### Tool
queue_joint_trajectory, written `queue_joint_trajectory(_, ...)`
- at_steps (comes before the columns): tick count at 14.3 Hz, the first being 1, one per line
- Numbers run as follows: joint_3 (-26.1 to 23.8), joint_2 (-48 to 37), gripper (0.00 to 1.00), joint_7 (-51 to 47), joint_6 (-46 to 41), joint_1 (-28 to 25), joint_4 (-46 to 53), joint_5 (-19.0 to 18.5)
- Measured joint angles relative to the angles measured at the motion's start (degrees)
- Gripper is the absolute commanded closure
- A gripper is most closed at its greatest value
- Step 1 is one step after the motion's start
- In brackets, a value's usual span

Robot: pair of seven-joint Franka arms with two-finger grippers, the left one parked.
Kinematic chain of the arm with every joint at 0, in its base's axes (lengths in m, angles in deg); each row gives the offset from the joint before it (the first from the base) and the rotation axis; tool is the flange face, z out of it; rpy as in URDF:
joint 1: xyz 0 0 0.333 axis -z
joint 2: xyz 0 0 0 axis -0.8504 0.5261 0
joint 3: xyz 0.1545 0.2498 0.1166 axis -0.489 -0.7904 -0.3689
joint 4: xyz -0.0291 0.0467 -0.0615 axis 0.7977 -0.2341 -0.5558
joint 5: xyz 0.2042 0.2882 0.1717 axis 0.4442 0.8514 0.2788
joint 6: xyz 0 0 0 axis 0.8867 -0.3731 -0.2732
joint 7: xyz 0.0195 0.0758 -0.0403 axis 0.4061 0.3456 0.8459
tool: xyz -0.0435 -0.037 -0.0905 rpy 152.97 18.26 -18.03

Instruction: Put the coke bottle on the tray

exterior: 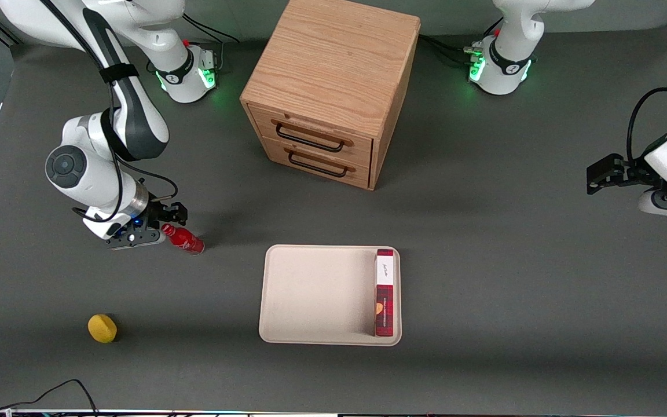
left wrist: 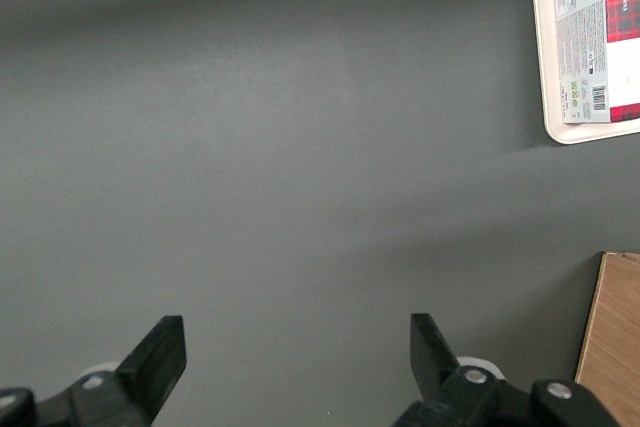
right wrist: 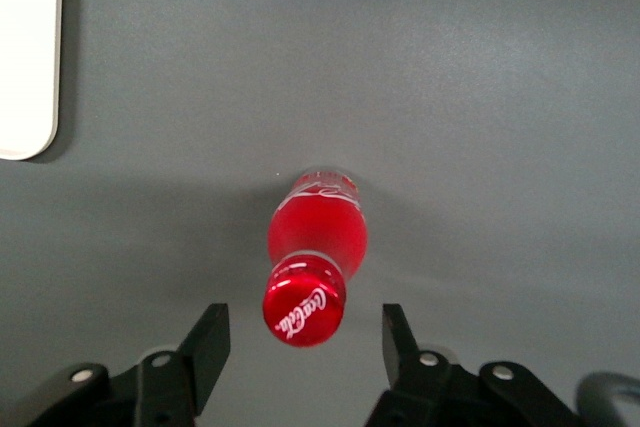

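Gripper [right wrist: 297, 342] spread wide, coke bottle [right wrist: 315, 242] cap just ahead between its fingers, untouched. Drop lower, centre on neck, then squeeze; tray [exterior: 316, 295] well apart.

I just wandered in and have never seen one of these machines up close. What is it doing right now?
The working arm's gripper is open and lowered beside a small red coke bottle standing on the table, its fingers either side of the cap but not yet closed on it. The cream tray sits nearby with only a red plaid box along one edge. The bottle is not yet on the tray.
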Motion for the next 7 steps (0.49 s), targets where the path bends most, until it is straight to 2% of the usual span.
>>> queue_joint_trajectory(3, 0.0, -0.1, 0.96, 0.0, 0.0, 0.1, 0.0, 0.0)
queue_joint_trajectory(4, 0.0, -0.1, 1.0, 0.0, 0.0, 0.1, 0.0, 0.0)
queue_joint_trajectory(7, 0.0, -0.5, 1.0, 0.0, 0.0, 0.1, 0.0, 0.0)
